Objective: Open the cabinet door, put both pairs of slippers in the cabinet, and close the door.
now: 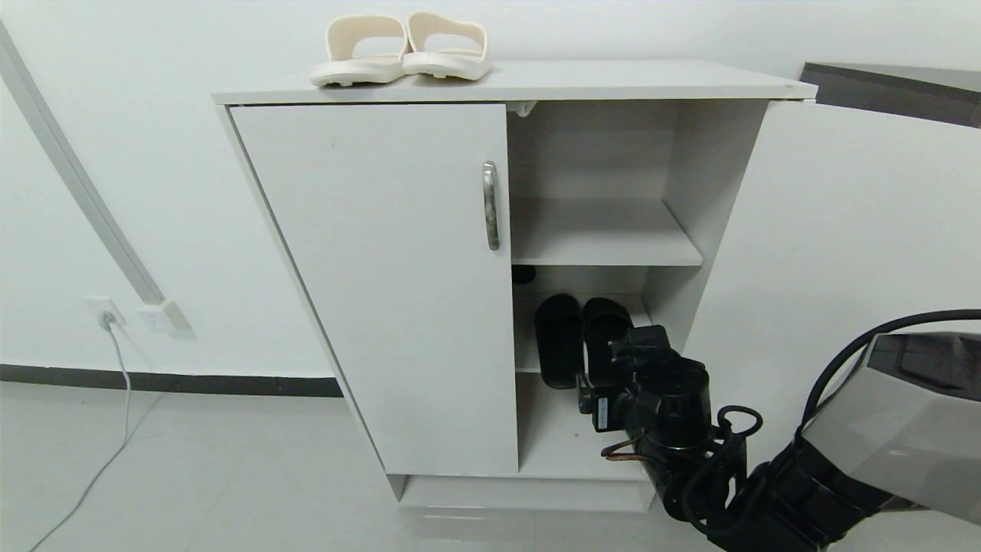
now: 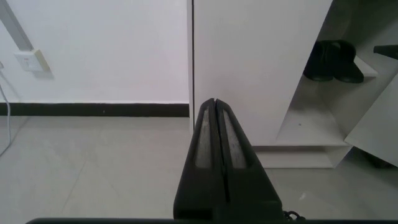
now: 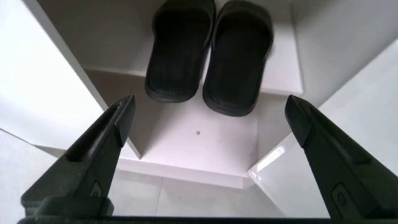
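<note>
Black slippers (image 1: 558, 337) sit on a shelf inside the cabinet (image 1: 368, 291), its right door (image 1: 843, 230) open; cream slippers (image 1: 402, 50) lie on its top. The right hand (image 3: 209, 106) hangs wide open before the black pair; the left hand (image 2: 214, 106) is closed and empty.

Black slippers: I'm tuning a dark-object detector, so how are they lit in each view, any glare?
Head view: black slippers lie in the cabinet's inner shade, partly behind the right gripper. Right wrist view: evenly lit, glare on the open door's edge. Left wrist view: dark, shaded.
</note>
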You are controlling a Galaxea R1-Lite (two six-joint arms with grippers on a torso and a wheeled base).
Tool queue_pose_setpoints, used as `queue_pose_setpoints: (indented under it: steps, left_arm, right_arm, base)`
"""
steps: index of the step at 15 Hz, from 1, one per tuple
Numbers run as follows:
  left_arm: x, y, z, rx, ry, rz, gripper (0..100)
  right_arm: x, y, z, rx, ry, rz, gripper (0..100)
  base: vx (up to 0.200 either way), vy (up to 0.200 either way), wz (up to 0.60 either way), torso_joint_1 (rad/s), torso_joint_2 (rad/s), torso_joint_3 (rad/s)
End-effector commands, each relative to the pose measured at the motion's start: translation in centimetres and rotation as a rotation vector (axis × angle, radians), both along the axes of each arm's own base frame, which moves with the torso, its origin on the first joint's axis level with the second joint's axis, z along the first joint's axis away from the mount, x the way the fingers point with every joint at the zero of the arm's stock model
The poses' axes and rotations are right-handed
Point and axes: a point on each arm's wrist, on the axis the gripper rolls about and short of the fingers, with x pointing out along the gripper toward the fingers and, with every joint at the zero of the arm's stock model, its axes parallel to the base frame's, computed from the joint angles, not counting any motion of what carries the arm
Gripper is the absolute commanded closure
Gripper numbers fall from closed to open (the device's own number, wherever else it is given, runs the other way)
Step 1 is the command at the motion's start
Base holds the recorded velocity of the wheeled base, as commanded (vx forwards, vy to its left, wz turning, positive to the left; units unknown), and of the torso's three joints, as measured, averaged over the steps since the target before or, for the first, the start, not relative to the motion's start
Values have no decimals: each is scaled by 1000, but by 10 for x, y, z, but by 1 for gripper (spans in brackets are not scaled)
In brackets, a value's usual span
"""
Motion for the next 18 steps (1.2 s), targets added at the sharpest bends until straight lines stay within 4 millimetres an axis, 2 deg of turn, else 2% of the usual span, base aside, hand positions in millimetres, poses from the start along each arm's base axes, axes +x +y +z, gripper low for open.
queue_pose_setpoints:
  steps: [1,8,18]
  left_arm:
    - [0,0,0,3,2,1,100]
    - [0,0,0,2,2,-1,100]
    - [0,0,0,2,2,-1,100]
  right_arm:
    - [3,-2,-5,-8,8,-11,0]
    - [4,-4,-5,-6,6,-17,0]
    - [-5,-11,-11,-51,-4,-3,0]
  base:
    - [0,0,0,0,0,0]
    - [0,0,0,0,0,0]
    - [0,200,0,5,2,3]
